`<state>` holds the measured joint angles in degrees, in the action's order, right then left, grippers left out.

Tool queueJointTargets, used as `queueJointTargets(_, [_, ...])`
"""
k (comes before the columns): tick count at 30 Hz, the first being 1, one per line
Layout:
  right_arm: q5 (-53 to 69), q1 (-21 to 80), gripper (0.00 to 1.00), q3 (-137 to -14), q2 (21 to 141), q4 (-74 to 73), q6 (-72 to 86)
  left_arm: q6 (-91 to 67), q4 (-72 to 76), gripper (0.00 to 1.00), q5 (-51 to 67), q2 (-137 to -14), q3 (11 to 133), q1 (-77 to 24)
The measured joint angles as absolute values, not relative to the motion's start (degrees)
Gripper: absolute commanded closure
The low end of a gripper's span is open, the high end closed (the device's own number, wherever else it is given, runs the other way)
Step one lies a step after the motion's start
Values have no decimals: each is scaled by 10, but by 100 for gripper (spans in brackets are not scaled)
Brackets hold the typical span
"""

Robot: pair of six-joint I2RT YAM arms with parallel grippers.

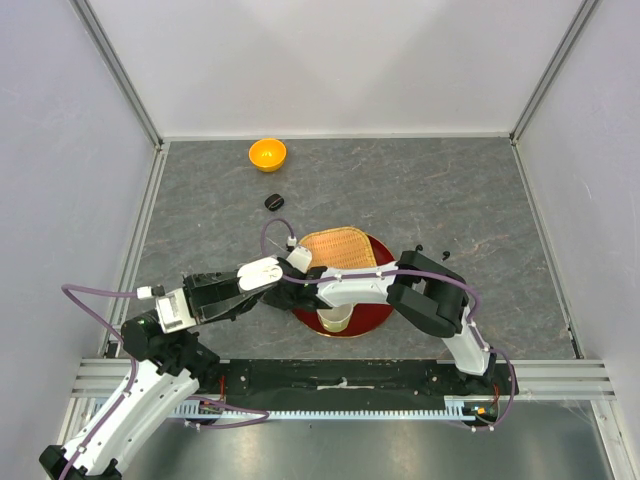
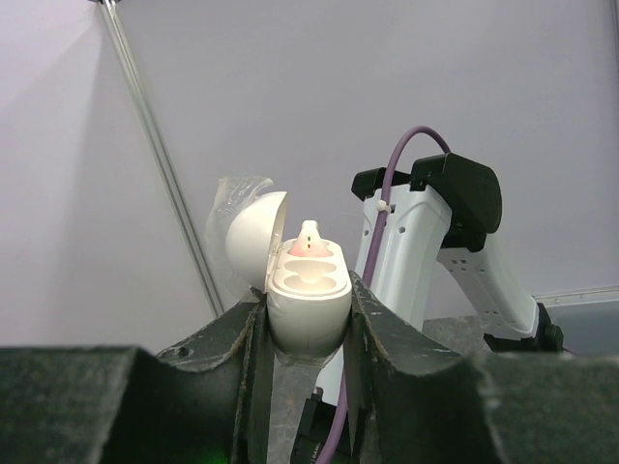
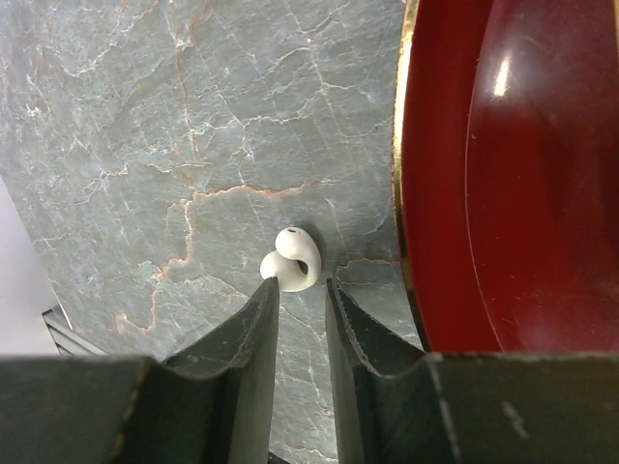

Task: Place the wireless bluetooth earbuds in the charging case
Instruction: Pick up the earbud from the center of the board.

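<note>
My left gripper (image 2: pixel 307 307) is shut on a white charging case (image 2: pixel 309 290) and holds it upright in the air, lid (image 2: pixel 253 237) swung open. A white earbud (image 2: pixel 309 242) sits in the far socket, and the near socket (image 2: pixel 311 282) is empty. In the top view this gripper (image 1: pixel 268 272) hangs left of the red plate. My right gripper (image 3: pixel 300 286) points down at the table with a narrow gap between its jaws. A second white earbud (image 3: pixel 291 259) lies on the table just past the tips, touching the left one. In the top view my arms hide that earbud.
The red plate (image 1: pixel 375 310) carries a wicker tray (image 1: pixel 340 248) and a pale cup (image 1: pixel 336 320); its rim (image 3: pixel 401 193) runs just right of the loose earbud. An orange bowl (image 1: pixel 267 154) and a small black object (image 1: pixel 273 201) lie farther back. Walls enclose the table.
</note>
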<state>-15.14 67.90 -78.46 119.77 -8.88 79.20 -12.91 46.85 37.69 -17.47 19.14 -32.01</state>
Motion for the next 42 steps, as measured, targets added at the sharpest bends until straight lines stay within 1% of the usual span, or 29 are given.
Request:
queueJointTargets(9, [-155, 679, 69, -785, 1199, -80, 794, -125, 467, 98, 376, -175, 191, -320])
queueJointTargets(18, [-156, 679, 74, -785, 1201, -71, 797, -124, 466, 98, 376, -175, 191, -320])
queueJointTargets(21, [-156, 677, 79, -785, 1201, -69, 798, -124, 465, 98, 376, -175, 191, -320])
queueJointTargets(25, [-156, 677, 80, -785, 1201, -64, 797, -124, 465, 98, 376, -175, 191, -320])
queueJointTargets(31, [-156, 676, 79, -785, 1202, -60, 793, -124, 463, 98, 375, -175, 191, -320])
queueJointTargets(34, [-155, 676, 76, -785, 1203, -57, 792, -124, 463, 98, 375, -175, 191, -320])
queueJointTargets(37, [-154, 674, 76, -785, 1206, -52, 792, -124, 463, 98, 375, -175, 191, -320])
queueJointTargets(42, [-153, 673, 72, -785, 1207, -45, 791, -124, 463, 98, 375, -175, 191, -320])
